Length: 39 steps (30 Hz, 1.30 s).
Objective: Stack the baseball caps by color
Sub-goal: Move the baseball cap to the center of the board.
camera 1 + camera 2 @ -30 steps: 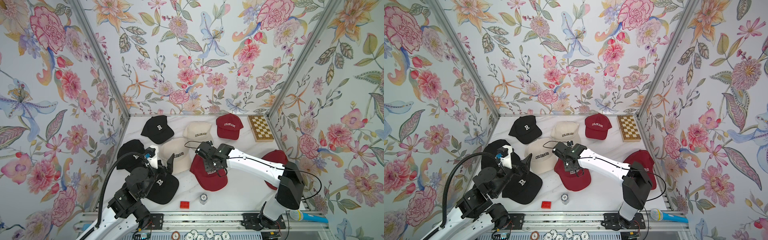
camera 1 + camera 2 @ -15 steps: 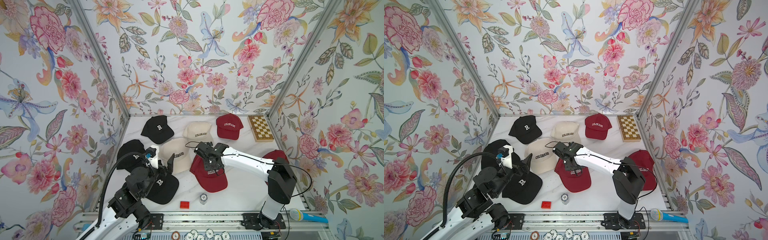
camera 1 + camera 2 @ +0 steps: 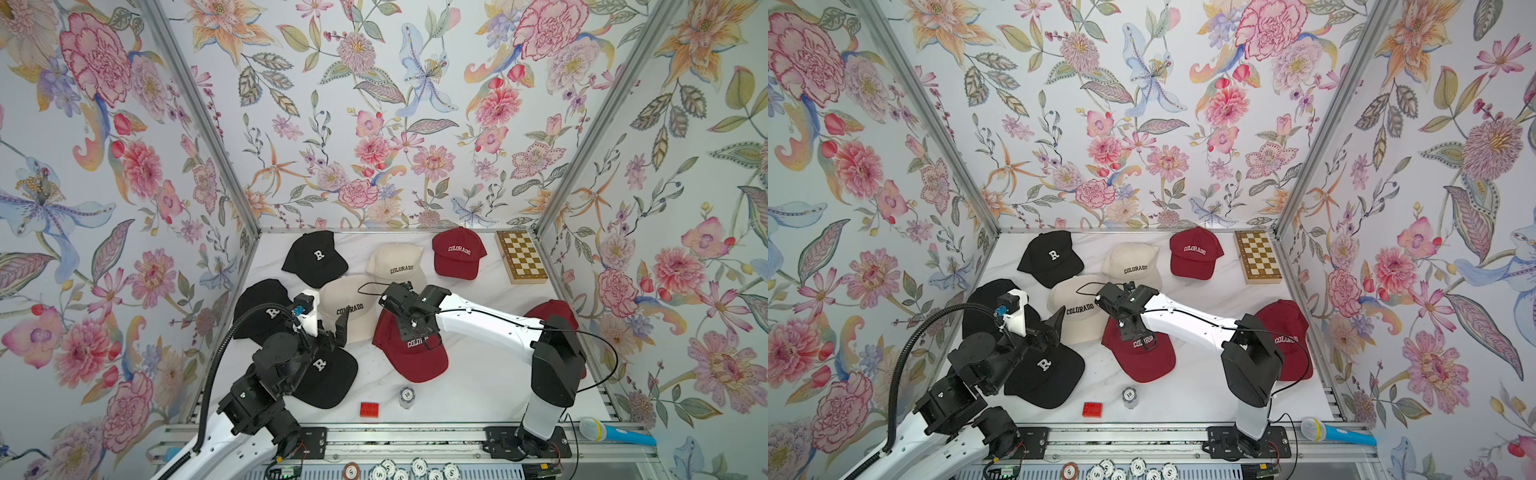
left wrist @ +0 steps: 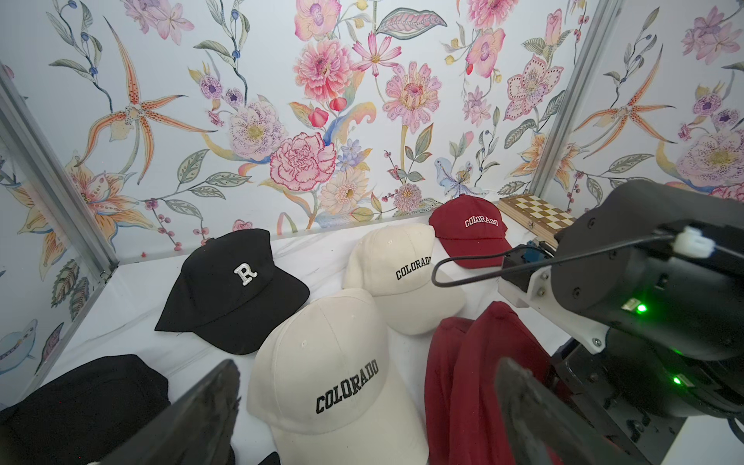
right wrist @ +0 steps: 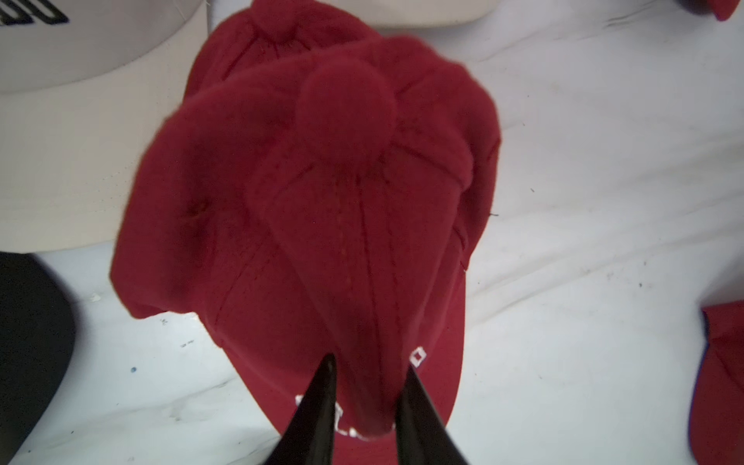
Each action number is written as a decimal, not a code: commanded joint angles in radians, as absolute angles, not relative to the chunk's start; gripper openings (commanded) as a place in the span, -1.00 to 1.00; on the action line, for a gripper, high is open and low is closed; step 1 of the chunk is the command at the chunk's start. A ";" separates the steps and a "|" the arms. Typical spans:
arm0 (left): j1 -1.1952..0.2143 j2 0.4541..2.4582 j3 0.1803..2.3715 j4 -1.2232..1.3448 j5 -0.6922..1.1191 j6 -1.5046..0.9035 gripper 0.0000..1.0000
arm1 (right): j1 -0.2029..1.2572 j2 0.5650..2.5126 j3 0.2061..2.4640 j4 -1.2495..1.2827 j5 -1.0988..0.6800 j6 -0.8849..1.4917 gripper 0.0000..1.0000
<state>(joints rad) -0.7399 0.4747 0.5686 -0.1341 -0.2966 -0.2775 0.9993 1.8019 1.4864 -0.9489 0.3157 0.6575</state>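
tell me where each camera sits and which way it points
Both top views: high over the front edge, looking down and back across the table; left arm, right arm show.
Left wrist: on the left arm, facing the back wall over the near cream cap; the open left tool and the right arm show.
Right wrist: on the right arm, straight down on the maroon stack; the right tool pinches it.
Shared: every view shows that stack.
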 commanded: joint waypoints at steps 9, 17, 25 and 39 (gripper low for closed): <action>-0.747 0.474 0.563 -0.106 -0.319 -0.309 0.99 | 1.025 1.714 1.489 -0.957 0.378 0.560 -0.73; -0.747 0.481 0.561 -0.101 -0.319 -0.324 0.99 | 1.035 1.693 1.508 -0.957 0.312 0.451 -0.73; -0.747 0.483 0.557 -0.101 -0.324 -0.347 0.99 | 1.033 1.773 1.521 -0.957 0.282 0.440 -0.67; -0.747 0.497 0.569 -0.112 -0.349 -0.364 0.99 | 0.945 1.855 1.485 -0.925 0.294 0.461 -0.20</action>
